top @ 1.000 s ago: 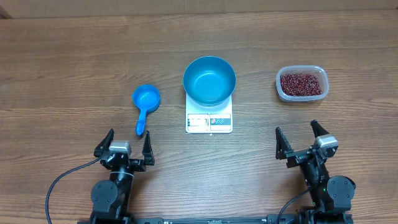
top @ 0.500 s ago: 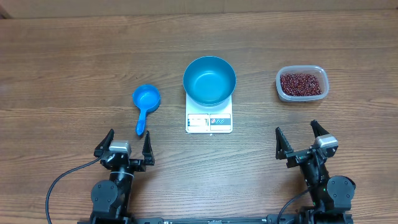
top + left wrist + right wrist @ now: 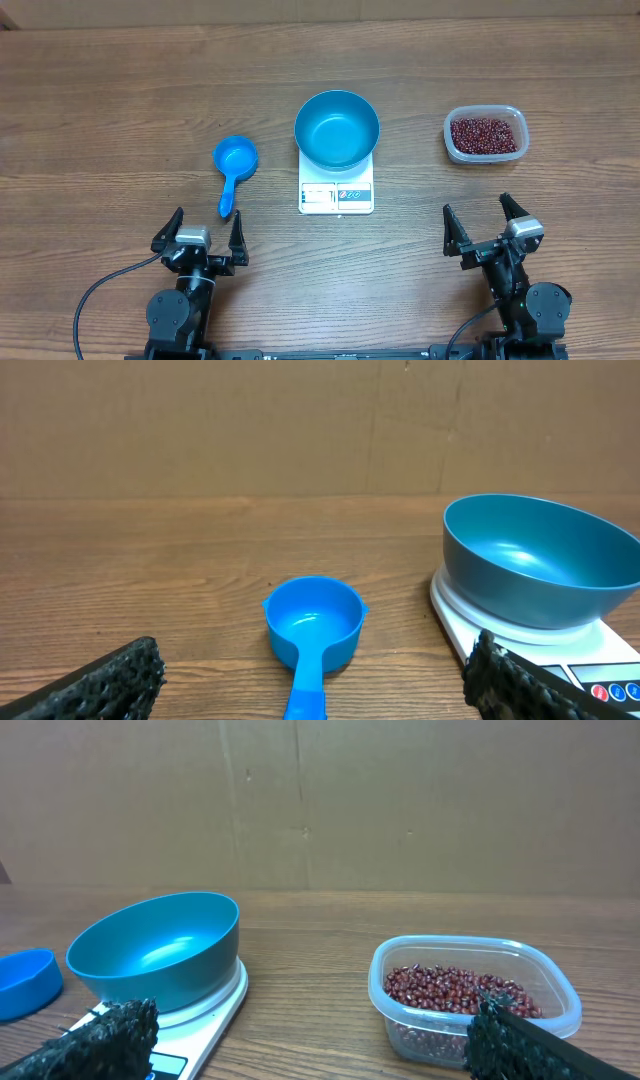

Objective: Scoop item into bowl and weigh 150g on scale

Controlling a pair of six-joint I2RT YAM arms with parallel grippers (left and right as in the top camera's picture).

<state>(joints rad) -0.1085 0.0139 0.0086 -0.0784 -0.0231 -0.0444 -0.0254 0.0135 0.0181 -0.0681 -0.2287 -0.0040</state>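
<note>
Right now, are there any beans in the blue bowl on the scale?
No, the bowl on the scale is empty inside; the beans lie in the clear tub.

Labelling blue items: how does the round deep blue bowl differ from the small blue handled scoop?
The round deep blue bowl is far wider than the small blue handled scoop. The bowl has no handle; the scoop has one. The bowl sits on the white square scale; the scoop lies on the wooden table beside it. Both are blue and empty.
</note>
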